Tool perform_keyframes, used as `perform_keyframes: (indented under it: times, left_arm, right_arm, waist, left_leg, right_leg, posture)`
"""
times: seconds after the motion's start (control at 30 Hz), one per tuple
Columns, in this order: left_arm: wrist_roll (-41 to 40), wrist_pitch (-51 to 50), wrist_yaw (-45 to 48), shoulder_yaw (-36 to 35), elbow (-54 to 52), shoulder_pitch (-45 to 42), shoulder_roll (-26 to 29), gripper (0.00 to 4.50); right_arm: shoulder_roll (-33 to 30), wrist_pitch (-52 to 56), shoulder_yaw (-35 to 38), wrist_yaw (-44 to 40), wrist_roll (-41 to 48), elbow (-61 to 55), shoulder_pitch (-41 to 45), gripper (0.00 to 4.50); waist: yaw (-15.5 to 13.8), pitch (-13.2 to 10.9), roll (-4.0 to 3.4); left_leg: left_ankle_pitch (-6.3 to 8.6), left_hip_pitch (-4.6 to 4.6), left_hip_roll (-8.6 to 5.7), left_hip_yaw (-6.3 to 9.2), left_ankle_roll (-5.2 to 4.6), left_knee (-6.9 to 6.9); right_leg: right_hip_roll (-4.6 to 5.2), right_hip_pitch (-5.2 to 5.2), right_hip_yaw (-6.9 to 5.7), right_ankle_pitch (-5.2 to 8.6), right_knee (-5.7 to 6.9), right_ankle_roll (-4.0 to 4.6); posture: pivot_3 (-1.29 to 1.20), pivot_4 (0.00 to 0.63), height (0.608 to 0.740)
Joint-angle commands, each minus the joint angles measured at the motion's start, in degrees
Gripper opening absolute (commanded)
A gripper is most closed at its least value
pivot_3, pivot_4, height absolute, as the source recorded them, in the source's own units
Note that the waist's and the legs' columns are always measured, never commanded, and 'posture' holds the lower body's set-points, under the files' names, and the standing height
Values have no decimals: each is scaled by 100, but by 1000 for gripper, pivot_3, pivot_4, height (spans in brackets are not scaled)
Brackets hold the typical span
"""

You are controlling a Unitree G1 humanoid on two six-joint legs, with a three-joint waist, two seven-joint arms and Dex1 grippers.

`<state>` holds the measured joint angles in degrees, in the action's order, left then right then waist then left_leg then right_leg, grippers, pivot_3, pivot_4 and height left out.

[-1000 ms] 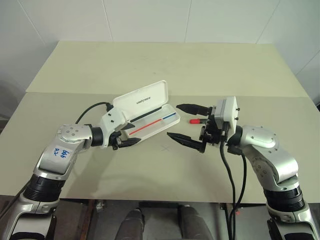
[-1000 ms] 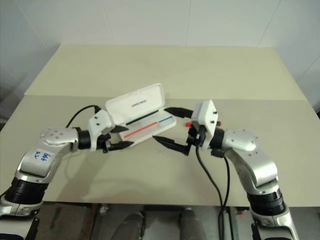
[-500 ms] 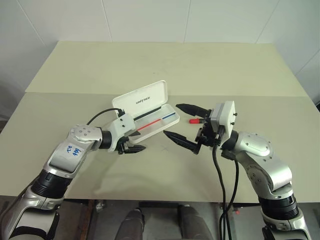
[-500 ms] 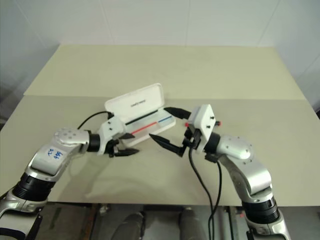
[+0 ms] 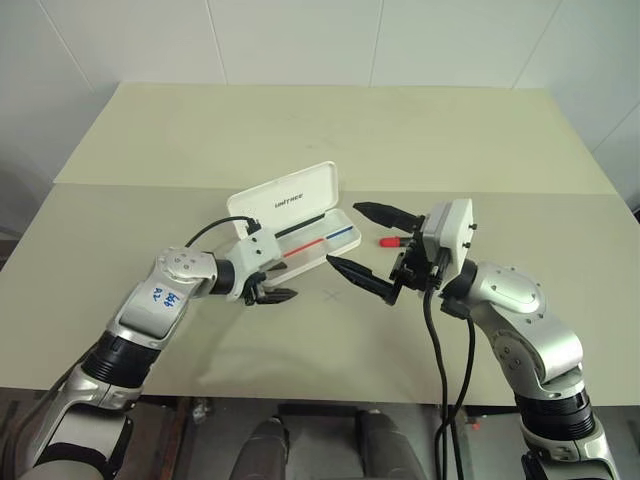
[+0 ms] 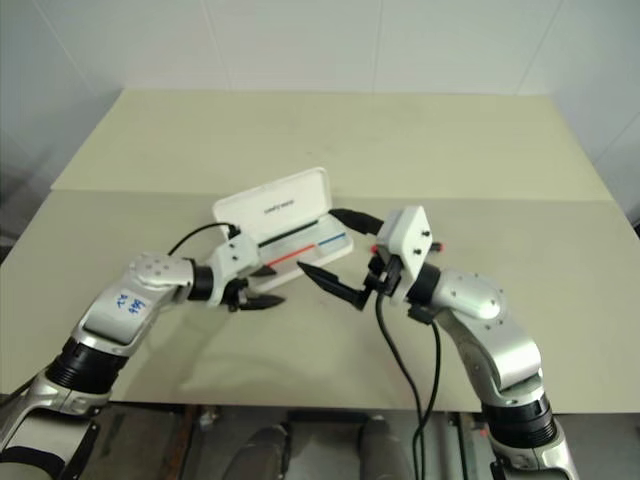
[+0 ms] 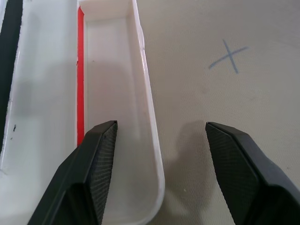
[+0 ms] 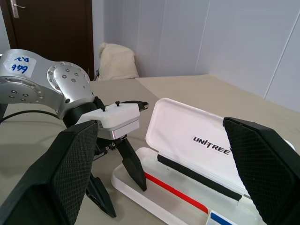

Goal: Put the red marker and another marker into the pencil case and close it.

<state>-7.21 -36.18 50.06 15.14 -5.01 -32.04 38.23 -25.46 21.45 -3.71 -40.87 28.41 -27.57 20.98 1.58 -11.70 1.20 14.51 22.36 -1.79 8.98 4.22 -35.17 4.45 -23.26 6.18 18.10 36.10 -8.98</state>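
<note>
Pencil case (image 5: 300, 225) lying open on the tan counter (image 5: 330, 130), lid tipped up at the back with small dark letters on it, red-and-blue stripe showing inside the tray. Left pincer (image 5: 268, 283) at the near left end of the case, fingers spread apart and grasping nothing; in the left wrist view one finger (image 7: 89, 173) over the tray and the other over the bare counter, with the case's front wall between them. A faint blue cross (image 7: 228, 55) drawn on the counter just in front of the case. Right pincer (image 5: 372, 250) up above the counter, just right of the case, fingers spread very wide and holding nothing. Red marker (image 5: 392, 242) lying on the counter just right of the case, red end peeking out between the right pincer's fingers, the rest hidden behind the pincer.
</note>
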Motion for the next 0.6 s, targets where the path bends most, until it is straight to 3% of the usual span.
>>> perform_keyframes:
  times: [0.03,0.27,0.6]
  left_arm:
    - [163,-38,20,92,-17,-28,49,2237]
    - [296,100,87,0,-50,10,260,24]
    - [-43,523,602,-220,-409,79,436,24]
  right_arm:
    - [-26,-5,163,71,113,-292,84,4500]
    - [-42,-4,194,27,160,-184,212,4500]
    - [-199,46,232,-66,235,-169,152,4500]
  waist:
    - [1,0,0]
    - [1,0,0]
    - [13,0,0]
  left_leg:
    - [0,0,0,0,0,0]
    - [0,0,1,0,0,1]
    - [-1,1,1,0,1,2]
  right_leg:
    - [0,0,0,0,0,0]
    - [0,-1,0,0,-1,0]
    - [0,-2,1,-1,-1,1]
  posture:
    - [0,150,740]
    - [0,150,740]
    - [0,150,740]
